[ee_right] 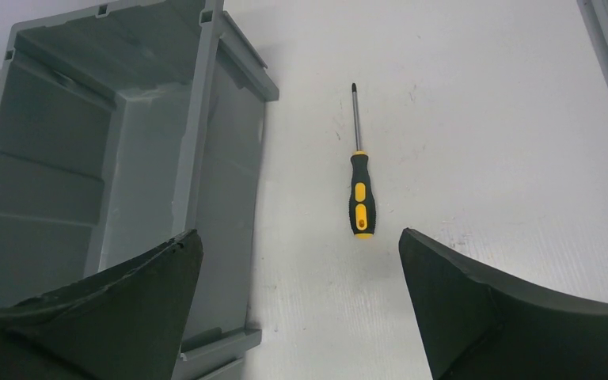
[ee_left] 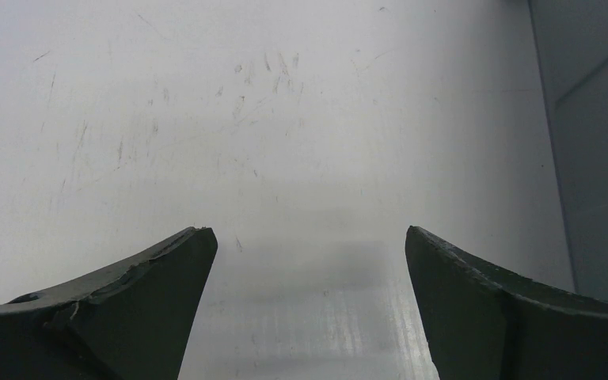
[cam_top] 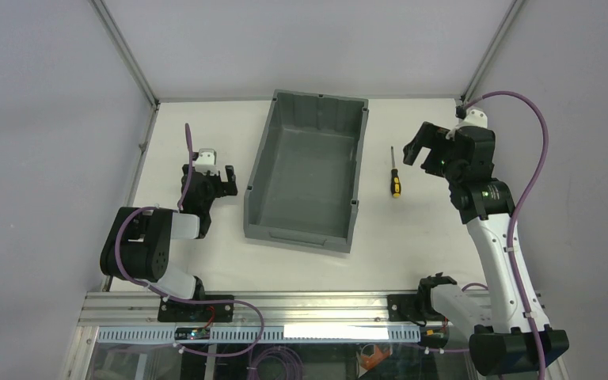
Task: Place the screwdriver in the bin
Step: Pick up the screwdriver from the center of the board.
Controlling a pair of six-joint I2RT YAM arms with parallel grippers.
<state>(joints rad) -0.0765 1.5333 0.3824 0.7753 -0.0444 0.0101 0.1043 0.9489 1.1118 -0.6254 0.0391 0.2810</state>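
Right wrist view: right tool (ee_right: 299, 237) spread wide apart, gripping nothing, raised above the table (ee_right: 483, 119).
Screwdriver (ee_right: 362, 202): lying flat on the table just beside the bin (ee_right: 55, 158), outside its right wall, untouched, handle toward the right tool.
Left tool (ee_left: 307, 231): also spread apart, holding nothing, over the table left of the bin.

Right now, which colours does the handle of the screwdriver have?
The screwdriver has a yellow-orange and black handle. It shows best in the right wrist view.
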